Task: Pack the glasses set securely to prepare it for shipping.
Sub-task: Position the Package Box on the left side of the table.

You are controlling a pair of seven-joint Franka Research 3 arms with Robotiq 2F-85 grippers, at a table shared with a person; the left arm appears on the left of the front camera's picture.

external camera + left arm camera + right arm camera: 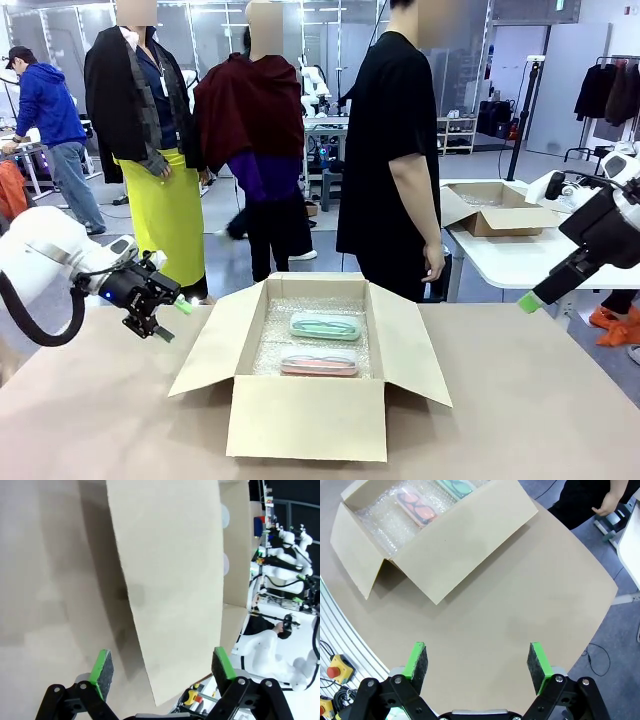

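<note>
Mint-green case and pink case lie side by side on bubble wrap inside open carton, cushioned for shipping; left end effector spread apart near left flap, likely to fold it; right end effector apart, empty, over bench

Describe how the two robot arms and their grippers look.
Both arms have white, rounded shells. The left arm carries a looping black cable and a small blue light at its wrist. The right arm ends in a black wrist section. The left gripper and right gripper are black bolted linkages with two fingers and green pads.
</note>
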